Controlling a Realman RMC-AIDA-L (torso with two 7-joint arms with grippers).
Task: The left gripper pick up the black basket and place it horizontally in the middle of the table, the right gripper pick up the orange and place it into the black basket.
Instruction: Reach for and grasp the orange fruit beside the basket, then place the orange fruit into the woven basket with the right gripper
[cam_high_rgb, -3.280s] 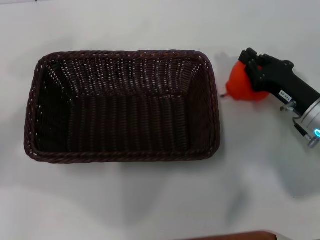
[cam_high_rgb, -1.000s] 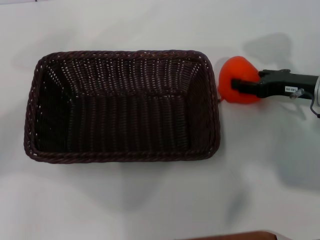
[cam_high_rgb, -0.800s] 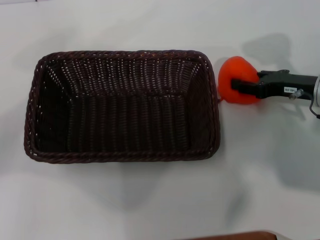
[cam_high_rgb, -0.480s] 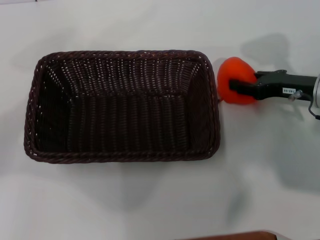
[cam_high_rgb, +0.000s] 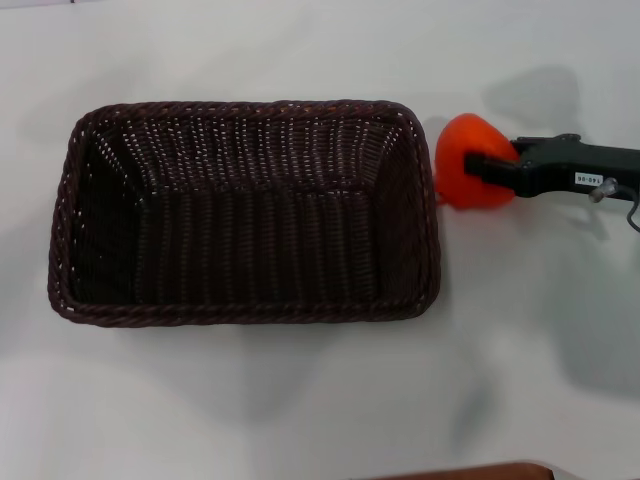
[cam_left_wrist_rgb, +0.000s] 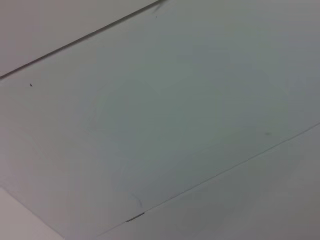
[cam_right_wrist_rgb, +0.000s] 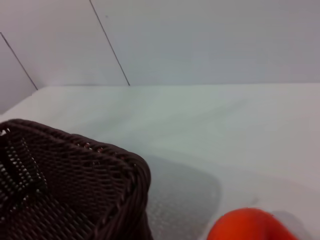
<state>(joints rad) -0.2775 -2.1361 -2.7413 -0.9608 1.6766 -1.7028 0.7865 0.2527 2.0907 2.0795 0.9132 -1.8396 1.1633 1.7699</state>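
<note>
The black basket (cam_high_rgb: 245, 212) lies lengthwise in the middle of the white table (cam_high_rgb: 300, 400), open side up and empty. The orange (cam_high_rgb: 466, 176) rests on the table just off the basket's right end. My right gripper (cam_high_rgb: 488, 166) comes in from the right and is shut on the orange. The right wrist view shows a corner of the basket (cam_right_wrist_rgb: 75, 190) and the top of the orange (cam_right_wrist_rgb: 250, 227). The left gripper is out of view; the left wrist view shows only a plain pale surface.
A thin brown edge strip (cam_high_rgb: 470, 471) marks the table's near edge. The white tabletop stretches in front of and behind the basket. A pale panelled wall (cam_right_wrist_rgb: 200, 40) stands beyond the table.
My right gripper closed on the orange and moved a little lower, turning. Over the last second it has barely moved, holding the orange beside the basket's right end.
</note>
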